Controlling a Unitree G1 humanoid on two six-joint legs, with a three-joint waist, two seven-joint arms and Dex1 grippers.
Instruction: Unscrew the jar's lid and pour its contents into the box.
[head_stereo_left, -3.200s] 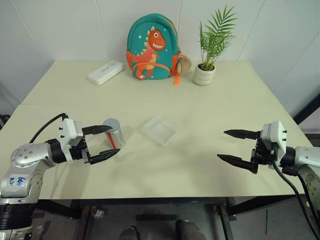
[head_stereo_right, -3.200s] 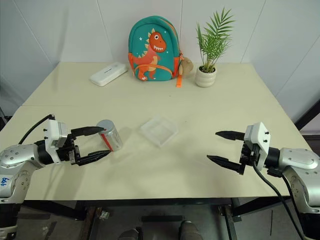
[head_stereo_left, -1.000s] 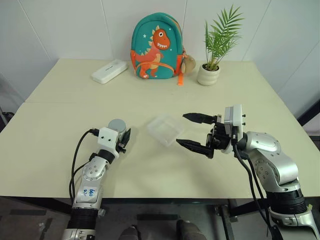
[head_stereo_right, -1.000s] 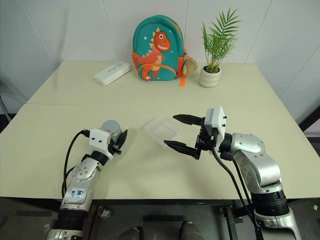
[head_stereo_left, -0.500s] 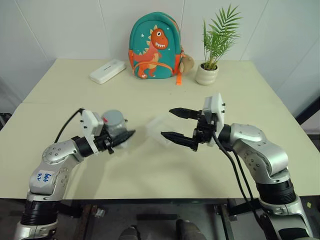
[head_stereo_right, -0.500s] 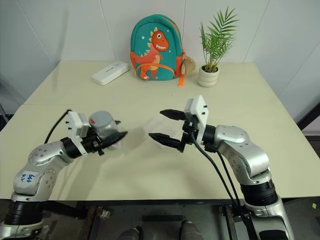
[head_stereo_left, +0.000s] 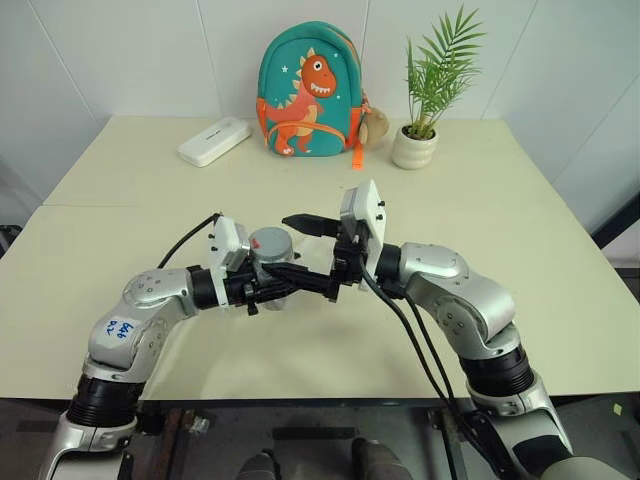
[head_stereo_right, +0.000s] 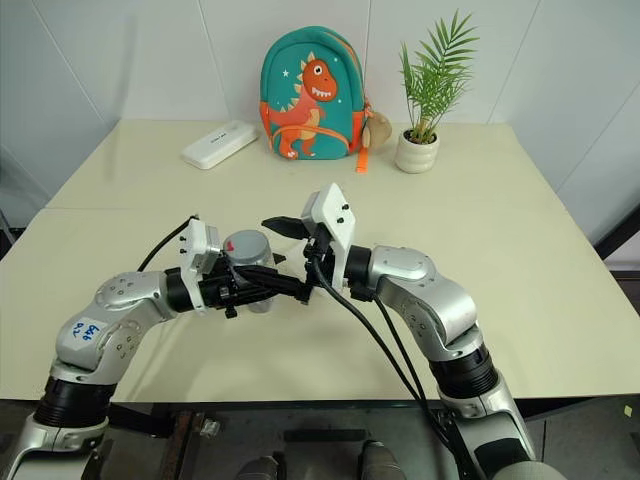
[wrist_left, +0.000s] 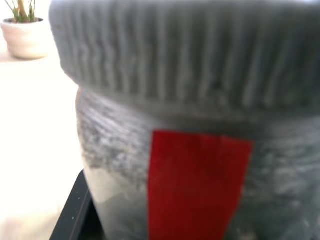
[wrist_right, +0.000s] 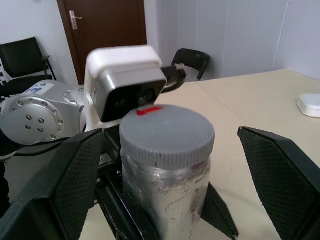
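Observation:
My left gripper (head_stereo_left: 262, 285) is shut on the silver-grey jar (head_stereo_left: 268, 258) and holds it upright above the middle of the table. The red strip runs down the jar's side (wrist_left: 197, 185). The ribbed grey lid (wrist_right: 167, 132), with a red patch on top, sits on the jar. My right gripper (head_stereo_left: 282, 244) comes in from the right and is open, with one finger (wrist_right: 75, 180) on each side of the lid and a gap to it on both sides. The contents are hidden inside the jar. The box is partly hidden behind the grippers.
A teal dinosaur backpack (head_stereo_left: 308, 95), a white plant pot (head_stereo_left: 412, 148) and a flat white case (head_stereo_left: 213, 141) stand along the back of the cream table (head_stereo_left: 520, 260). Bare table lies to the left and right of the arms.
My left gripper has lifted the jar and swung it to the right towards the centre. My right gripper, still open, has moved left until its fingers flank the lid.

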